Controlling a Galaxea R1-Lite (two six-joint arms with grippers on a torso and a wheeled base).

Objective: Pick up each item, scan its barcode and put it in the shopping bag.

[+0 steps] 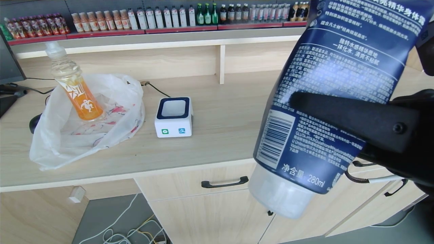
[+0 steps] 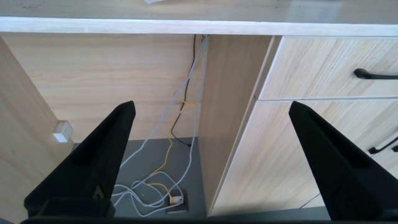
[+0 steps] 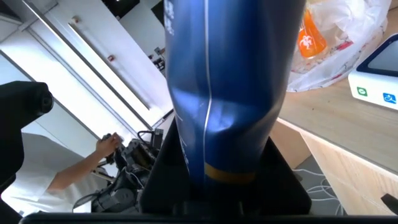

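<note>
A dark blue lotion tube (image 1: 332,84) hangs cap-down close in front of me at the right, high above the counter's front edge. Its barcode (image 1: 276,139) faces me. My right gripper (image 1: 325,112) is shut on the tube (image 3: 230,93), with one black finger (image 1: 352,118) lying across its printed face. The white scanner (image 1: 174,117) sits mid-counter, apart from the tube. Left of it lies the open white shopping bag (image 1: 112,101) with an orange drink bottle (image 1: 76,91) standing in it. My left gripper (image 2: 211,168) is open and holds nothing, low in front of the cabinet below the counter.
A raised ledge and a shelf of drink bottles (image 1: 152,17) run along the back of the wooden counter (image 1: 230,112). Drawers with black handles (image 1: 224,183) sit below the front edge. Loose cables (image 2: 161,180) lie on the floor in the open bay. A monitor edge (image 1: 8,64) stands far left.
</note>
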